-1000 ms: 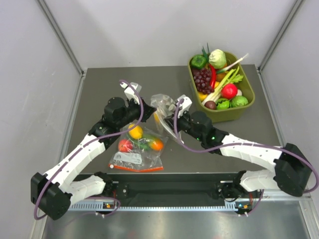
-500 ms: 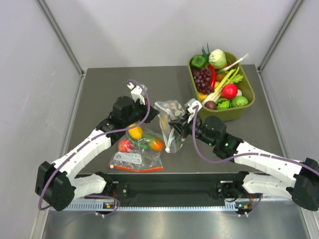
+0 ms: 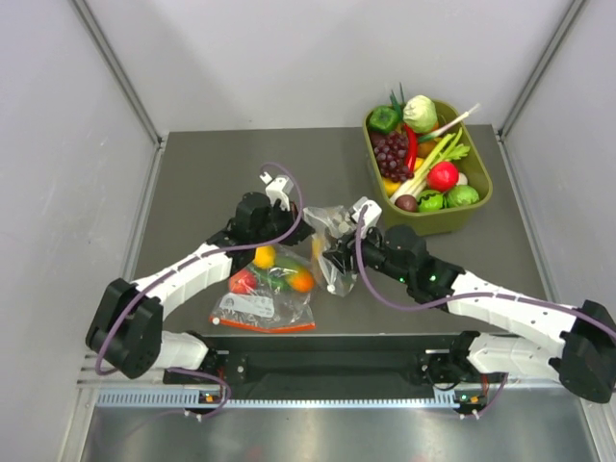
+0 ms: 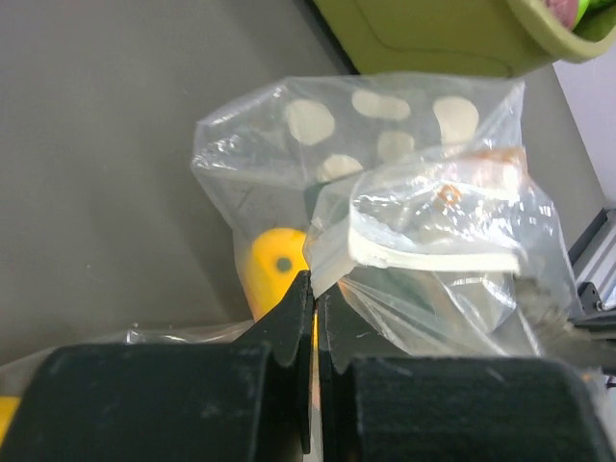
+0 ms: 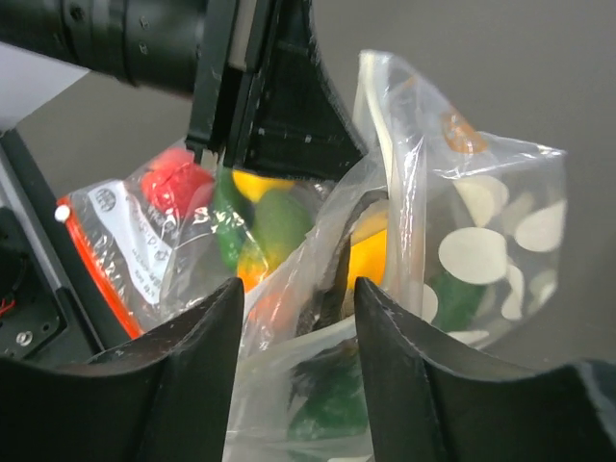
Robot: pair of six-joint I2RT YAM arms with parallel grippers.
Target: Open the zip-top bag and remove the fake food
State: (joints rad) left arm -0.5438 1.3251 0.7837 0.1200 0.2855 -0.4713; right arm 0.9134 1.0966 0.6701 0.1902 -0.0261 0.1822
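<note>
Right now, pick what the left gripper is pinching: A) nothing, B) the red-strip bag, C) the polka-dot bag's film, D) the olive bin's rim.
C: the left wrist view shows the left gripper closed on a fold of the zip-top bag.

Far right on the grey table (image 3: 192, 183), an olive-green bin (image 3: 481, 207) sits heaped with toy produce: purple grapes (image 3: 390, 152), a pale cabbage (image 3: 421, 113). At the near edge lies a plain clear bag (image 3: 252, 306), red-orange strip (image 3: 262, 325) nearest, with a yellow fruit (image 3: 265, 256), a red fruit (image 3: 241, 281) and an orange fruit (image 3: 302, 280) inside.
</note>
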